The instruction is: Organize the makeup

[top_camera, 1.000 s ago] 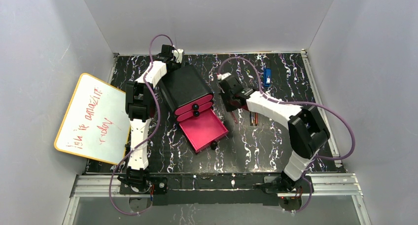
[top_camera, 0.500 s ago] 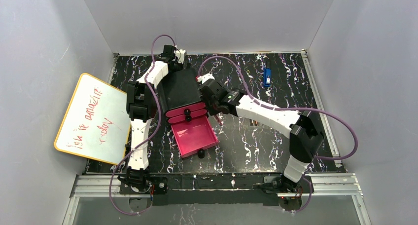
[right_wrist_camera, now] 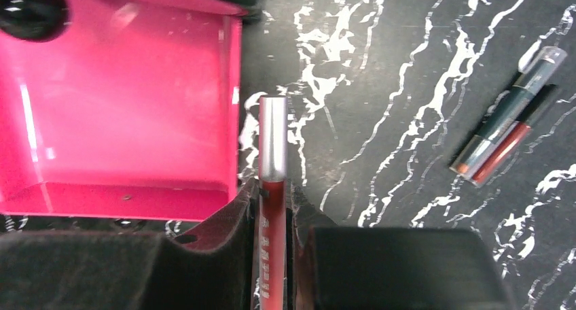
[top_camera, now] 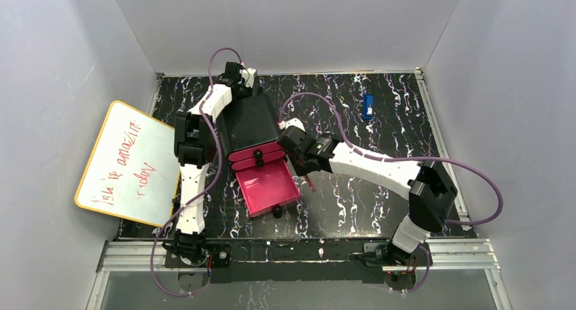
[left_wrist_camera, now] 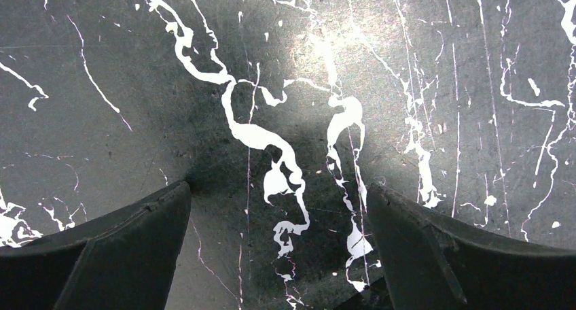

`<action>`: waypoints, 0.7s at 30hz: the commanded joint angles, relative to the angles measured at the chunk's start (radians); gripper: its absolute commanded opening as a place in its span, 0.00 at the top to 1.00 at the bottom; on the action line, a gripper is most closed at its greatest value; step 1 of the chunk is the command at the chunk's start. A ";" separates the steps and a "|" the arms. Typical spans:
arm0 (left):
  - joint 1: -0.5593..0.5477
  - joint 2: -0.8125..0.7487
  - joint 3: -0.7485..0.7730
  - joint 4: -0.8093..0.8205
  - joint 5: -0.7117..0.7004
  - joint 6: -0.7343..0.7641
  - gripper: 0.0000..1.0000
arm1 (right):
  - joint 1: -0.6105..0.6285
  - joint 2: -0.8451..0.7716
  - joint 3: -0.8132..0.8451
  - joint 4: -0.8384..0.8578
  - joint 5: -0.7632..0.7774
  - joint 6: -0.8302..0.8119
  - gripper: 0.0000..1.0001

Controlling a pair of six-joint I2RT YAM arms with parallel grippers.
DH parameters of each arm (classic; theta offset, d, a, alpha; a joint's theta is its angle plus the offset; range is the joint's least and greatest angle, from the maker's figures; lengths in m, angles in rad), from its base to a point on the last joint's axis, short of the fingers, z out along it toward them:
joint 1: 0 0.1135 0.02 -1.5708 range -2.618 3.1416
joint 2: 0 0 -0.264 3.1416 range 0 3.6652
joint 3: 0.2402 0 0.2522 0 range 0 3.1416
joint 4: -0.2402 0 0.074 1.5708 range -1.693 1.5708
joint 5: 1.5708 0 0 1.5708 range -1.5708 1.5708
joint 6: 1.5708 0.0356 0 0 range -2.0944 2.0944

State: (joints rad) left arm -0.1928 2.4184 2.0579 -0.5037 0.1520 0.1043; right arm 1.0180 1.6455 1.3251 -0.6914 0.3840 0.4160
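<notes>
My right gripper (right_wrist_camera: 273,196) is shut on a thin dark-red stick (right_wrist_camera: 273,187) with a silver cap. It holds the stick just off the right edge of the open, empty pink drawer (right_wrist_camera: 122,119). In the top view the right gripper (top_camera: 302,166) is beside that drawer (top_camera: 266,187). Two more sticks (right_wrist_camera: 506,133), one dark green and one red, lie side by side on the table to the right. My left gripper (left_wrist_camera: 278,194) is open and empty over bare table. In the top view it (top_camera: 242,74) sits behind the black box (top_camera: 253,123). The disc, compact and palette are out of view.
The black box has two shut pink drawers (top_camera: 257,151) above the open one. A small blue object (top_camera: 368,106) lies at the back right. A whiteboard (top_camera: 129,164) leans against the left wall. The table (top_camera: 353,201) is black with white marbling.
My right arm has swung left and nearer with the stick, from right of the box to the open drawer's right edge. The box and drawer have turned and shifted left.
</notes>
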 commanded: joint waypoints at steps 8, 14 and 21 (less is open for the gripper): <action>-0.007 0.014 0.010 -0.065 0.023 -0.002 0.02 | 0.109 0.093 0.116 0.047 -0.040 0.078 0.99; -0.006 0.018 0.013 -0.064 0.027 -0.003 0.02 | 0.125 0.183 0.171 0.079 -0.046 0.074 0.99; -0.006 0.017 0.016 -0.065 0.027 -0.002 0.02 | 0.125 0.233 0.143 0.163 -0.011 0.058 0.99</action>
State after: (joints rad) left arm -0.1928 2.4184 2.0579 -0.5037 0.1520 0.1043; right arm 1.1408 1.8679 1.4517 -0.6090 0.3416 0.4751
